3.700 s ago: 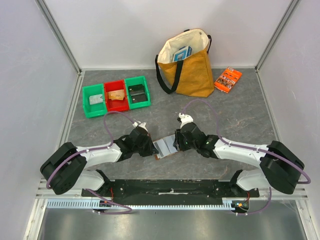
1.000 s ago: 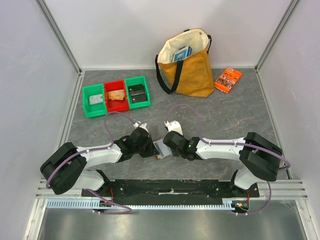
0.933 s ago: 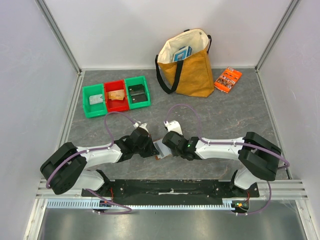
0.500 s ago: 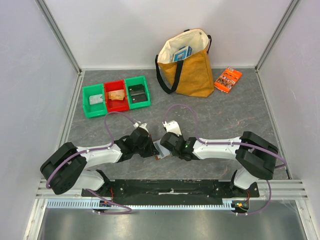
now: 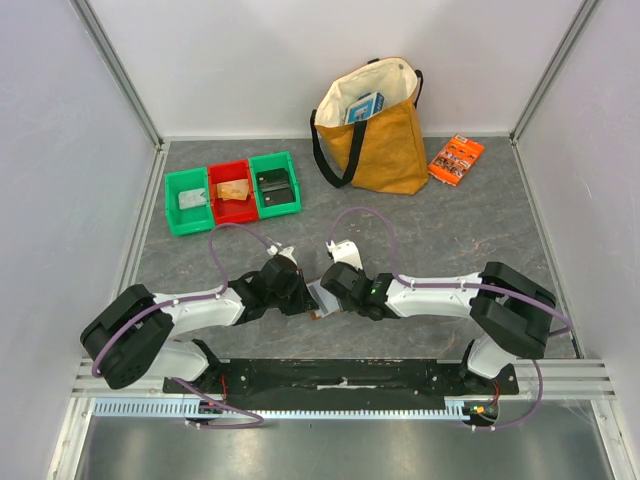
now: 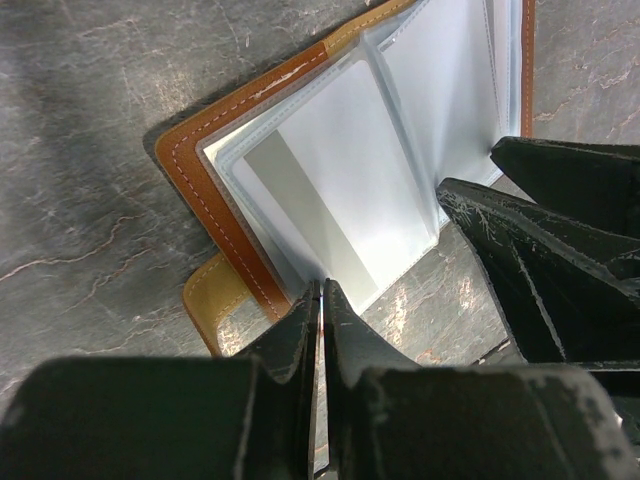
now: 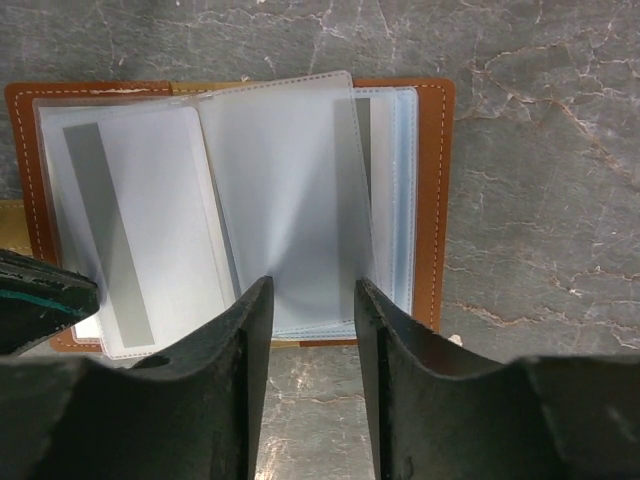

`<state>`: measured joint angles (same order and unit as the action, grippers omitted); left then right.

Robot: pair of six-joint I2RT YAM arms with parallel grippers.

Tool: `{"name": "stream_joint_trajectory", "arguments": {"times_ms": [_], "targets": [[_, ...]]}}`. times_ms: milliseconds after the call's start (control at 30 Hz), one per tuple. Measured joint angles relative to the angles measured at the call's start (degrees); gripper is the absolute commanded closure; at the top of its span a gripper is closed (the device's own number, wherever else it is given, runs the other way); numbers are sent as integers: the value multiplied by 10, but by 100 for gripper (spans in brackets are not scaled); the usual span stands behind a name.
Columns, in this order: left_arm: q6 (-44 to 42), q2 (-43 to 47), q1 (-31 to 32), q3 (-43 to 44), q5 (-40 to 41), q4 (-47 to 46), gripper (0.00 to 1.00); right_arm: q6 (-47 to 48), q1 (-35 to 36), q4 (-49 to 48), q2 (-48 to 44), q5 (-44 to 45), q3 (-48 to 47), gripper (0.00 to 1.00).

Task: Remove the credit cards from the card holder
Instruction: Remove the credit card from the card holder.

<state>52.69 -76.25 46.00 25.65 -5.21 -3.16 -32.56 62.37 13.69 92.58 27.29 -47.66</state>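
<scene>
The brown card holder (image 7: 436, 180) lies open on the table, its pale sleeve pockets fanned out. A pale credit card (image 7: 150, 220) with a grey stripe sits inside the left sleeve, and shows in the left wrist view too as the card (image 6: 340, 190). My left gripper (image 6: 321, 287) is shut, its tips pinching the near edge of the card holder (image 6: 190, 170). My right gripper (image 7: 310, 288) stands open at the near edge of a raised sleeve leaf (image 7: 285, 190). From above, the left gripper (image 5: 300, 291) and right gripper (image 5: 330, 292) meet over the card holder (image 5: 318, 303), mostly hiding it.
At the back left stand a green bin (image 5: 187, 202), a red bin (image 5: 232, 192) and another green bin (image 5: 275, 184). A yellow tote bag (image 5: 378, 130) stands at the back, with an orange printed packet (image 5: 456, 157) to its right.
The right gripper has come down over the card holder, and its jaws have flexed slightly. The left gripper has stayed put, shut on the holder's edge.
</scene>
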Motion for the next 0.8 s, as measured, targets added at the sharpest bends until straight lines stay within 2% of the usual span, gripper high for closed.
{"name": "stream_joint_trajectory", "arguments": {"times_ms": [100, 267, 500, 567, 667, 800], "targets": [[0, 0, 0, 0, 0, 0, 92, -7, -2, -5, -5, 0, 6, 45], [0, 0, 0, 0, 0, 0, 92, -15, -10, -10, -16, -5, 19, 47], [0, 0, 0, 0, -1, 0, 92, -18, -19, -13, -18, -11, 22, 62], [0, 0, 0, 0, -1, 0, 92, -18, -19, -17, -18, -14, 22, 63], [0, 0, 0, 0, -1, 0, 92, -17, -19, -20, -18, -17, 23, 73], [0, 0, 1, 0, -2, 0, 92, -14, -19, -25, -18, -20, 23, 80]]}}
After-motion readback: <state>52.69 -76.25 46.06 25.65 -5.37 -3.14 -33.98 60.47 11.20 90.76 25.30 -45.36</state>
